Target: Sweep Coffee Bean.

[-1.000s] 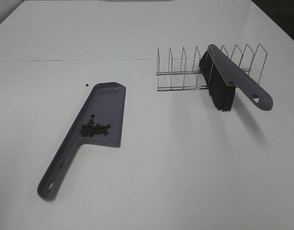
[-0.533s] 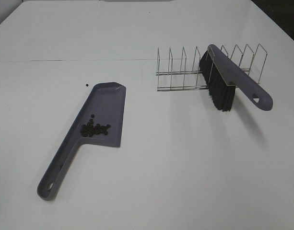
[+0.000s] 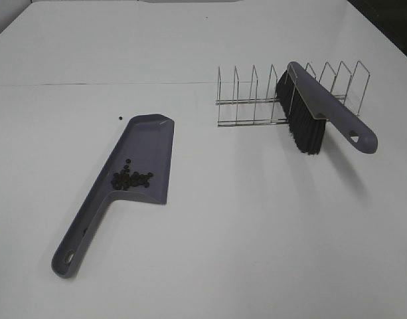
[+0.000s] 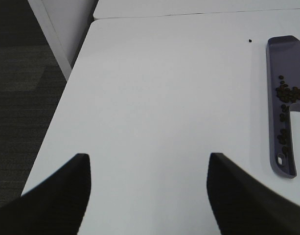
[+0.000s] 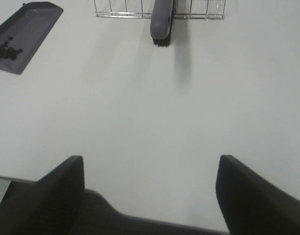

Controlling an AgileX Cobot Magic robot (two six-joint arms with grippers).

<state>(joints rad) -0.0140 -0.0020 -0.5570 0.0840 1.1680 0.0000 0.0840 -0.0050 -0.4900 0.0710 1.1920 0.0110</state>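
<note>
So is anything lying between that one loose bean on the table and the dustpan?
Nothing visible does. The stray bean sits on bare table just beyond the dustpan, apart from its open front edge.

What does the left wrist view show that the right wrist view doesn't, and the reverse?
Left wrist only: the open left hand over bare white table, one stray dark coffee bean lying off the pan, the dustpan's handle, and the floor past the table edge. Right wrist only: the open right hand, the grey brush with black bristles propped in the wire rack. Both: the purple-grey plastic dustpan holding a cluster of beans.
</note>
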